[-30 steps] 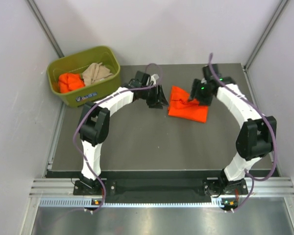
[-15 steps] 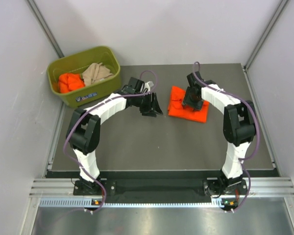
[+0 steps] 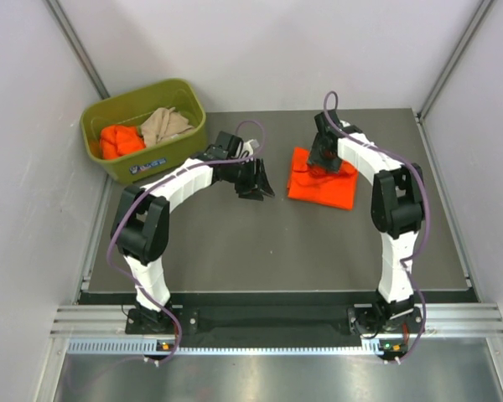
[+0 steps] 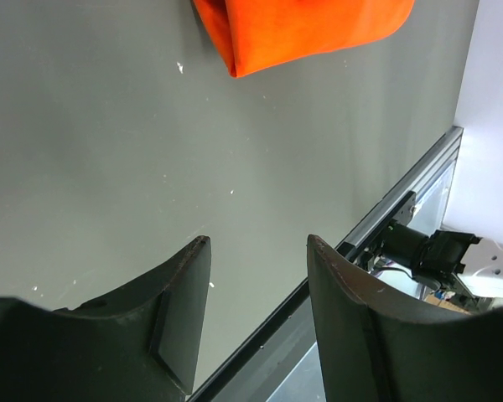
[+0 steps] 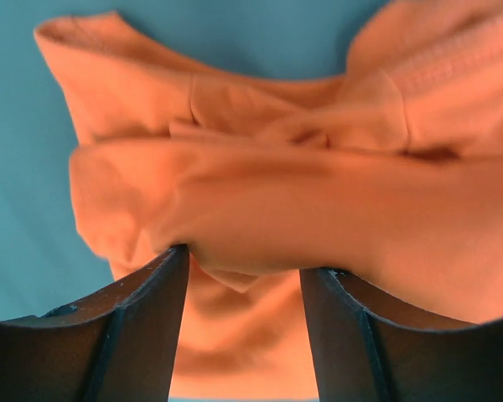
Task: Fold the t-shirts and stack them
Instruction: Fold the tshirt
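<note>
A folded bright orange t-shirt (image 3: 327, 188) lies on the dark table, right of centre. My right gripper (image 3: 317, 159) is over its far left part. In the right wrist view the right gripper (image 5: 243, 261) is open, and a rumpled fold of the orange t-shirt (image 5: 318, 209) bulges against the fingertips (image 5: 172, 268). My left gripper (image 3: 256, 180) is open and empty over bare table, left of the shirt. In the left wrist view the left gripper (image 4: 258, 244) points at bare table, with the shirt's corner (image 4: 302, 29) at the top. Another orange t-shirt (image 3: 120, 140) and a beige t-shirt (image 3: 166, 124) lie crumpled in the bin.
The olive-green bin (image 3: 178, 90) stands at the far left corner of the table. The table's edge and a metal rail (image 4: 402, 197) show at the lower right of the left wrist view. White walls close in the back and both sides.
My right gripper has moved left and farther back along the orange shirt, its arm folding in. My left gripper has drawn slightly left and nearer, staying open.
</note>
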{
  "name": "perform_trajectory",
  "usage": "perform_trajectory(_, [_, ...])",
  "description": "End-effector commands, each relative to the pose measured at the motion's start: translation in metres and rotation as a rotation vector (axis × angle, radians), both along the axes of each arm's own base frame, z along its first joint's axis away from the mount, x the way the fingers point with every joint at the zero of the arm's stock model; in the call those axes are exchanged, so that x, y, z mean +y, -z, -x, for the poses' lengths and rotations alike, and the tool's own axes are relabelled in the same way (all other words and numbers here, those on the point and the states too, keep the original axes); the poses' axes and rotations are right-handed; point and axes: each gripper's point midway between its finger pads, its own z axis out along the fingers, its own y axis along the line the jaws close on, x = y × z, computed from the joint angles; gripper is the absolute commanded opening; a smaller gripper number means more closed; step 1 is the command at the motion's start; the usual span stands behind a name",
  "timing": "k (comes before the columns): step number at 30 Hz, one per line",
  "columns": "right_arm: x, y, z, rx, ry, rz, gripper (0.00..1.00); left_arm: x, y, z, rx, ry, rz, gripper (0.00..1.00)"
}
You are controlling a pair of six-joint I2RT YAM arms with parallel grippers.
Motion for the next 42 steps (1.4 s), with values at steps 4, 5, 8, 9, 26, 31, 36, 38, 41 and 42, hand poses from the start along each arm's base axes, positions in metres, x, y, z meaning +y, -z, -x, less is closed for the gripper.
perform_trajectory(4, [-0.014,-0.028,-0.064,-0.149,0.016,0.041,0.56,0.002,-0.014,-0.002,-0.027,0.016,0.018,0.54])
perform_trajectory(5, [-0.027,-0.022,-0.074,-0.155,0.030,0.062,0.56,0.002,-0.014,-0.002,-0.027,0.017,0.017,0.54])
perform_trajectory(8, [-0.049,-0.033,-0.107,-0.209,0.051,0.064,0.57,0.003,-0.014,-0.001,-0.023,0.015,0.016,0.54])
perform_trajectory(9, [-0.051,-0.038,-0.112,-0.216,0.047,0.055,0.58,0.003,-0.014,-0.002,-0.025,0.014,0.015,0.54])
perform_trajectory(26, [-0.083,-0.077,-0.030,-0.173,-0.085,0.063,0.51,-0.084,-0.033,-0.039,-0.151,0.074,0.216,0.52])
perform_trajectory(31, [-0.097,-0.052,-0.034,-0.158,-0.059,0.002,0.42,-0.109,-0.029,-0.055,-0.155,0.053,0.285,0.51])
perform_trajectory(36, [-0.107,-0.030,-0.063,-0.158,-0.041,-0.024,0.40,-0.112,0.013,-0.070,-0.087,-0.004,0.222,0.47])
perform_trajectory(38, [-0.112,-0.013,-0.071,-0.136,-0.029,-0.023,0.40,-0.110,0.032,-0.073,-0.058,-0.018,0.180,0.46])
perform_trajectory(41, [-0.121,-0.001,-0.087,-0.144,-0.019,-0.018,0.40,-0.107,0.052,-0.075,-0.037,-0.025,0.132,0.46])
perform_trajectory(42, [-0.124,-0.007,-0.096,-0.162,-0.017,-0.016,0.40,-0.106,0.055,-0.075,-0.039,-0.021,0.117,0.46])
